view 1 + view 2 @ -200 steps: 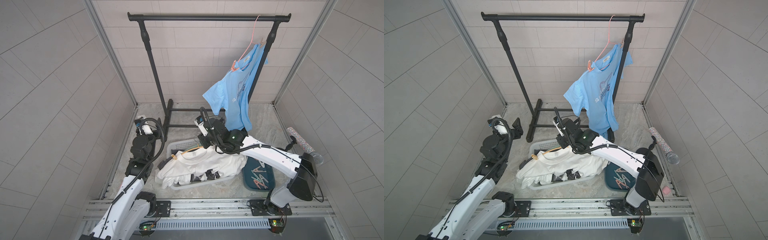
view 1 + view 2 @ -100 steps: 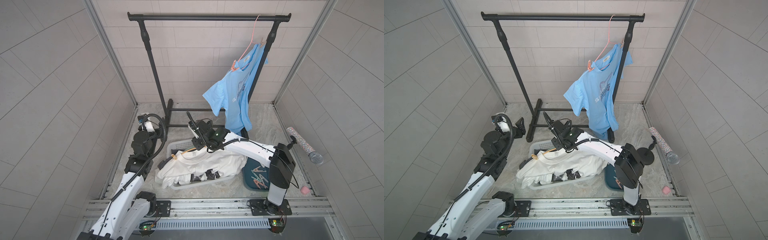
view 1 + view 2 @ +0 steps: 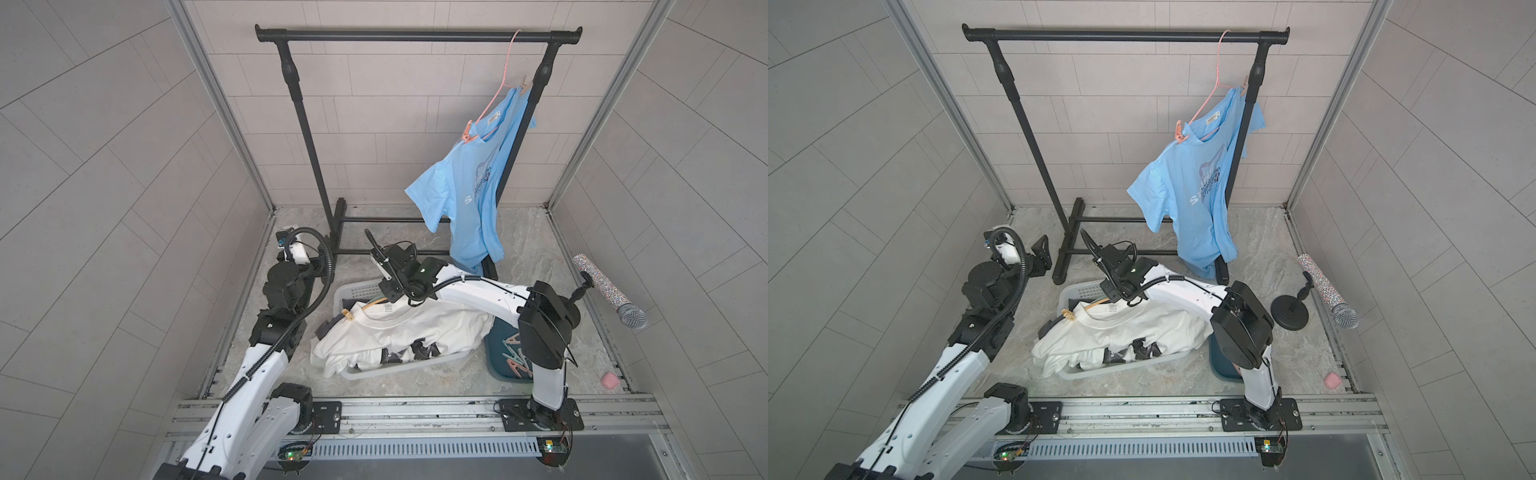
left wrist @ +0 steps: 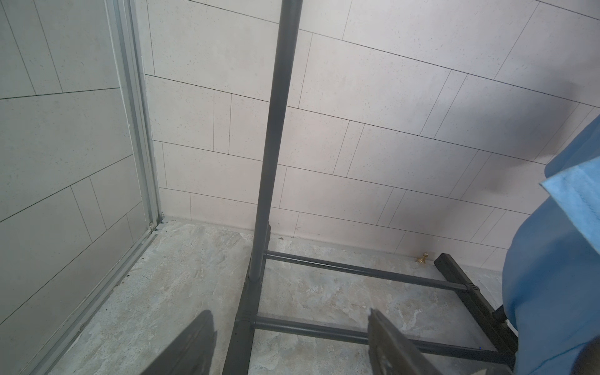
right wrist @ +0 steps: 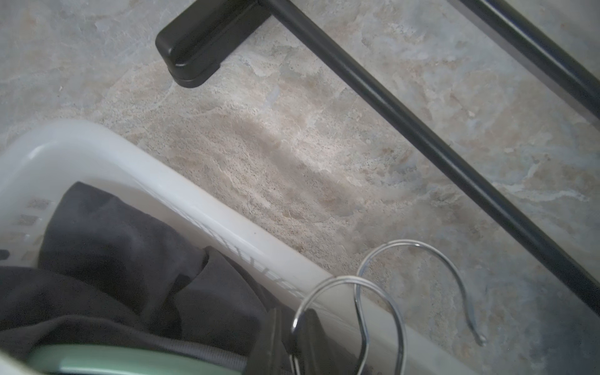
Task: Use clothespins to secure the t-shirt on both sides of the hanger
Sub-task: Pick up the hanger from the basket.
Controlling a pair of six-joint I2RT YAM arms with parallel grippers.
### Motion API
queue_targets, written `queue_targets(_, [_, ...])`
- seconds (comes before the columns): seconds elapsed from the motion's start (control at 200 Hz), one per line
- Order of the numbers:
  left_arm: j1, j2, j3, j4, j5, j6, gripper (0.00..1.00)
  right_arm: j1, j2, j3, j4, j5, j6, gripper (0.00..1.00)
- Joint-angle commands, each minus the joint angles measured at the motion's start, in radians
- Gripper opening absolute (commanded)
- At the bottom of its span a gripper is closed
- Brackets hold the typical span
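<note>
A white t-shirt point(image 3: 407, 332) lies heaped in a white basket point(image 3: 353, 289), over a pale hanger point(image 3: 370, 306) with a yellow clothespin point(image 3: 347, 316) at its shoulder. My right gripper point(image 3: 388, 292) reaches down at the basket's back edge. In the right wrist view it point(image 5: 292, 341) is shut on the wire hook point(image 5: 354, 292) of the hanger, and a second hook point(image 5: 422, 246) lies beside it. More clothespins point(image 3: 513, 353) sit in a teal tray. My left gripper point(image 4: 289, 344) is open and holds nothing, by the rack's foot point(image 3: 1040, 255).
A black clothes rack point(image 3: 415, 35) stands at the back. On it hangs a blue t-shirt point(image 3: 469, 195) on a pink hanger point(image 3: 505, 75), pegged at the shoulder point(image 3: 468, 135). A microphone on a stand point(image 3: 609, 293) and a small pink object point(image 3: 609, 380) are at the right.
My right arm swung left and down to the basket's back edge, and its jaws closed on the hanger hook. The left arm barely shifted.
</note>
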Motion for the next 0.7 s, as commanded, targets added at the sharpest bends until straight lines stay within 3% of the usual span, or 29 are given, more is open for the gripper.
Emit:
queue_targets(0.0, [0.006,-0.013,0.002,0.014,0.002,0.024,0.77,0.006,-0.017,0.022,-0.009,0.01,-0.034,0.08])
queue_targets(0.155, [0.013,-0.03,0.01,0.014,0.043,0.072,0.77,0.014,-0.093,0.014,-0.031,0.047,-0.062,0.0])
queue_targets(0.51, [0.016,-0.158,0.178,-0.165,0.299,0.165,0.82,0.042,-0.42,-0.079,0.025,0.18,-0.043,0.0])
queue_targets(0.696, [0.014,-0.23,0.299,-0.369,0.561,0.347,0.81,0.044,-0.568,-0.114,0.117,0.238,-0.073,0.0])
